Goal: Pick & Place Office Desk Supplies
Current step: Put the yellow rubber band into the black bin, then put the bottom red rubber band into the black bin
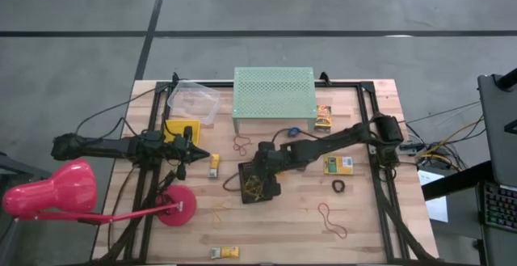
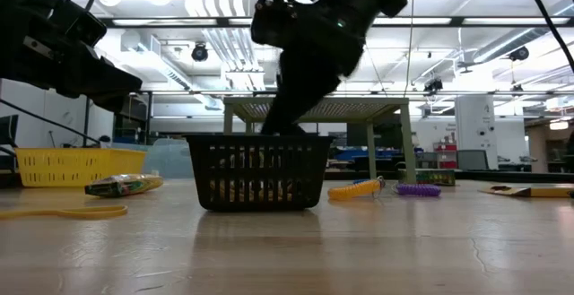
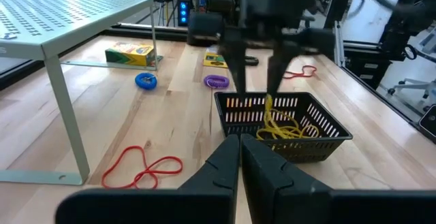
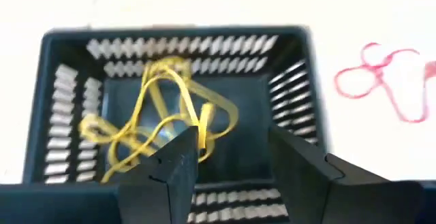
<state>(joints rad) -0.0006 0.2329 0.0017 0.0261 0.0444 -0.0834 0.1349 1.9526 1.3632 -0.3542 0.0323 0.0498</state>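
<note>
While the right gripper (image 4: 231, 159) is hanging spread over the black basket (image 4: 54, 54), yellow rubber bands (image 4: 157, 115) are lying inside; lifting straight up should avoid snagging. Left gripper (image 3: 240, 157), pressed together, is waiting nearby.

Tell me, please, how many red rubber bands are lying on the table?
2: one red rubber band in front of the green stand, the other near the right front corner. Others may be hidden.
</note>
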